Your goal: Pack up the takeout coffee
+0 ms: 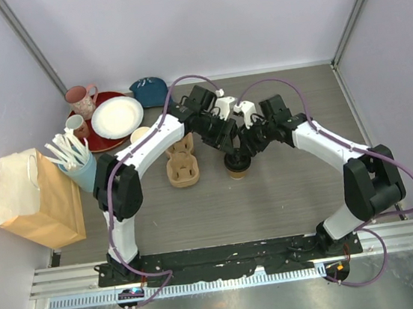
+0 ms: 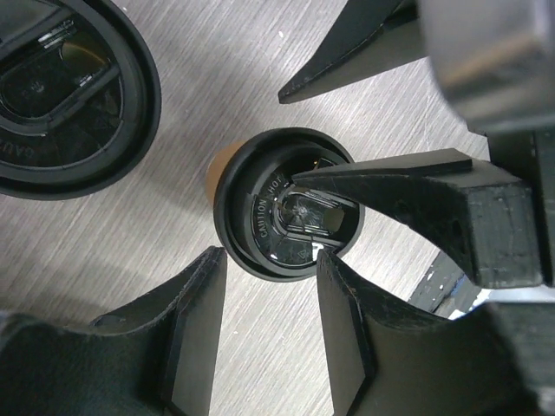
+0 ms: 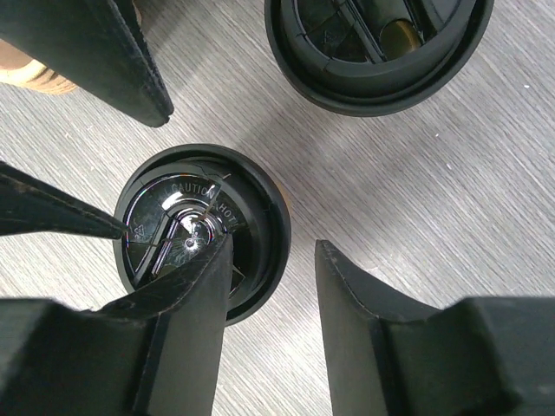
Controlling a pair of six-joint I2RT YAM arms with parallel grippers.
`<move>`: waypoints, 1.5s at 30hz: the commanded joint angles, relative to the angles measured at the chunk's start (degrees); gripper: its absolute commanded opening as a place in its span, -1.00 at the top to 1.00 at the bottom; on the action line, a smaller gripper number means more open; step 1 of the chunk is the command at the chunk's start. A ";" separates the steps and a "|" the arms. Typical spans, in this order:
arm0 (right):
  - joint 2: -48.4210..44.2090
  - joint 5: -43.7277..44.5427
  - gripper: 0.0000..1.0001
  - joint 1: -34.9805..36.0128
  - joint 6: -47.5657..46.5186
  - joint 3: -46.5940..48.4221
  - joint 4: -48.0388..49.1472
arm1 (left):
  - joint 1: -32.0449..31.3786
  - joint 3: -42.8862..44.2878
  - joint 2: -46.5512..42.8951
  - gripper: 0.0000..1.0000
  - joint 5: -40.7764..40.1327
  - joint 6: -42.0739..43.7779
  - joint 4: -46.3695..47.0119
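One takeout coffee cup (image 1: 238, 167), tan with a black lid, stands on the table below both grippers. It shows in the left wrist view (image 2: 260, 208) and the right wrist view (image 3: 251, 208). A second black-lidded cup (image 2: 61, 95) sits close beside it, at the top of the right wrist view (image 3: 377, 52), hidden under the arms in the top view. My left gripper (image 2: 269, 338) is open and empty, just beside the first cup. My right gripper (image 3: 269, 329) is open, one finger (image 3: 186, 321) over the lid, the other beside the cup. They meet at mid-table: left (image 1: 222, 131), right (image 1: 249, 143).
A cardboard cup carrier (image 1: 183, 163) lies left of the cup. A paper bag (image 1: 35, 198) stands at the far left, with a blue holder of white cutlery (image 1: 78, 164), a red plate (image 1: 107, 140), a white plate (image 1: 117, 117), a pink mug (image 1: 82, 102) and a blue cap (image 1: 150, 90) behind.
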 commanded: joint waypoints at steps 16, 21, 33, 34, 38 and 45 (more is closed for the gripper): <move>-9.49 19.50 -0.11 0.50 30.88 8.68 -8.16 | 0.58 6.61 4.82 0.09 3.89 4.57 0.40; -20.90 32.06 -0.06 5.67 50.66 -1.32 -7.50 | 0.58 6.52 5.35 0.09 6.27 4.93 -0.13; -21.20 34.29 0.05 19.39 74.32 -11.88 0.32 | 0.58 2.92 3.95 0.12 6.00 2.82 2.50; -20.93 34.38 0.07 19.48 74.77 -12.49 1.38 | 0.58 2.48 3.95 0.14 6.09 2.64 2.68; -20.31 36.83 0.12 19.57 76.09 -13.38 3.23 | 0.49 1.77 3.95 0.17 6.53 2.12 2.86; -20.67 35.62 0.22 15.37 75.83 -16.45 6.13 | 0.58 -1.03 2.63 0.18 7.50 -0.08 4.26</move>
